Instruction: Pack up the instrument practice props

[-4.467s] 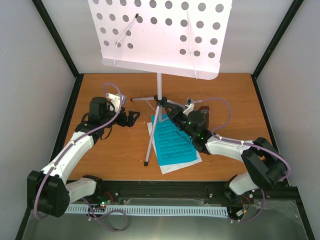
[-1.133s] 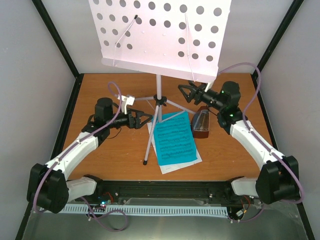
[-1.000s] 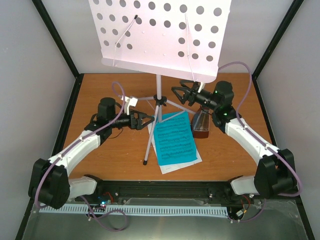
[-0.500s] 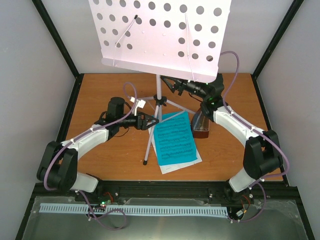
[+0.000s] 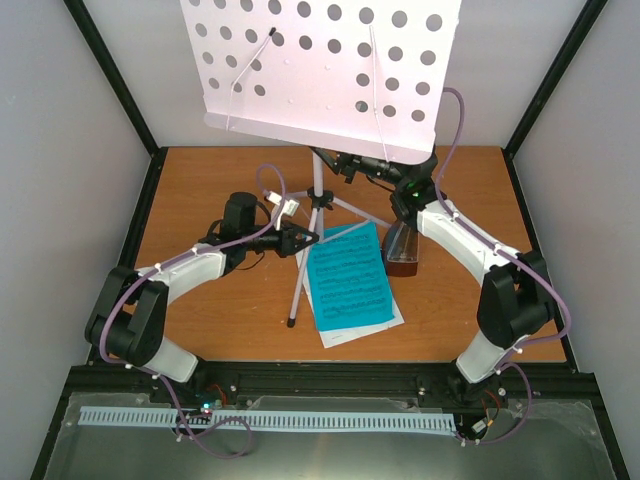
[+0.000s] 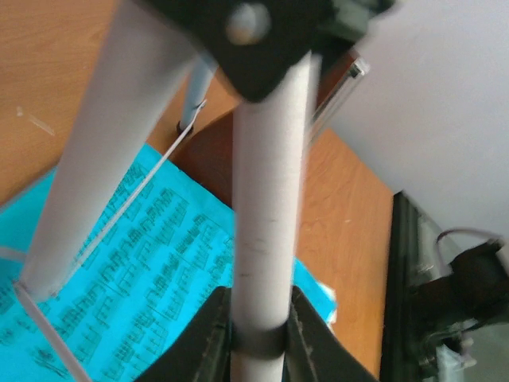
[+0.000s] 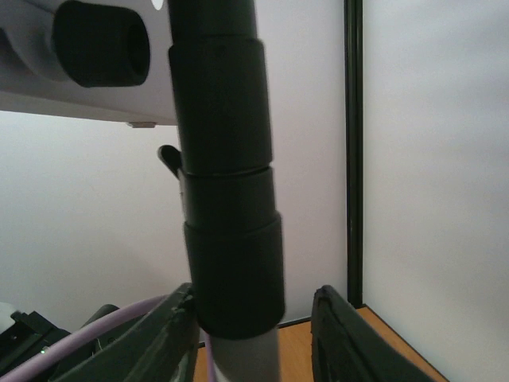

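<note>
The white music stand has its hole-punched desk (image 5: pixel 320 70) high at the back and its thin tripod legs (image 5: pixel 296 290) on the wooden table. My left gripper (image 5: pixel 303 240) is shut on one white leg tube (image 6: pixel 258 239), with its fingers (image 6: pixel 203 334) pressed to both sides. My right gripper (image 5: pixel 355 165) is open around the black collar (image 7: pixel 231 263) of the stand's pole, just under the desk; the left finger (image 7: pixel 171 334) is close against it and the right one stands apart. The blue sheet (image 5: pixel 348 275) lies on the white sheet (image 5: pixel 362 330). The brown metronome (image 5: pixel 402 250) stands to their right.
The wooden table (image 5: pixel 200 190) is enclosed by pale walls with black corner posts (image 5: pixel 110 75). A black rail and a white slotted strip (image 5: pixel 270 418) run along the near edge. The right arm (image 5: pixel 470 250) curves past the metronome.
</note>
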Robot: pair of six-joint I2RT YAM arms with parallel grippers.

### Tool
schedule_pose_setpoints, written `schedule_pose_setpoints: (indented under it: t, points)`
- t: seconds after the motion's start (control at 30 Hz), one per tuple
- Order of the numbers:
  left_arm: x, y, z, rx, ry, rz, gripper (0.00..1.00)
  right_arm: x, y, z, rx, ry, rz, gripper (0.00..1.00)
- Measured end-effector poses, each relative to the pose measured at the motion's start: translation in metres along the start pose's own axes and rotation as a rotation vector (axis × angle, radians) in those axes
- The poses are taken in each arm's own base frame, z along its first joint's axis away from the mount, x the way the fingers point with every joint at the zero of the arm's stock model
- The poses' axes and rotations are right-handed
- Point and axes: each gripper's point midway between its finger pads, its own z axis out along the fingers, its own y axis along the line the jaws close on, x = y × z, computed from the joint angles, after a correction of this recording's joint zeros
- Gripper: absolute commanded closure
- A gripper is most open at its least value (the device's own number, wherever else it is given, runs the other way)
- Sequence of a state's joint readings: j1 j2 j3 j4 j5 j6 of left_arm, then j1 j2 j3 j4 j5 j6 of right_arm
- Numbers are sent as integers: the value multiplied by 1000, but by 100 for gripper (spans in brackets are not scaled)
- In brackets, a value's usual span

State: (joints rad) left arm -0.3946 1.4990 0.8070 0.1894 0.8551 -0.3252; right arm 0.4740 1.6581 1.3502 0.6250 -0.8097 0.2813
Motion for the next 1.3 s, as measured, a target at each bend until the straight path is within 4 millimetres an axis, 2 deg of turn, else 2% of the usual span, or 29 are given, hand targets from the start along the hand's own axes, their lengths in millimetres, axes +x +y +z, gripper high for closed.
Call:
schedule_pose_setpoints:
  t: [0.07, 0.3, 0.43, 0.7, 0.87, 1.0, 1.2, 1.3]
  points:
    - [-2, 0, 1, -9, -9, 48, 99, 0, 3, 1, -12, 5, -5, 73]
    - [-3, 2, 1, -23, -13, 67, 100, 1, 3, 1, -8, 12, -9, 75]
    - [-3, 2, 0, -32, -14, 69, 100, 1, 3, 3, -8, 21, -18, 96]
    - [-11, -1, -13, -98, -58, 122, 100, 4, 10, 9, -15, 20, -9, 97]
    - [-35, -8, -24, -160, -116, 226, 100, 7, 12, 13, -11, 27, -13, 97]
    - [-63, -13, -30, -201, -167, 305, 100, -6, 10, 20, 1, 15, -47, 97]
    - [-104, -27, -41, -239, -226, 408, 100, -46, 22, 32, -8, -33, -162, 97]
    - [-130, -43, -49, -242, -262, 478, 100, -69, 29, 35, -13, -73, -220, 97]
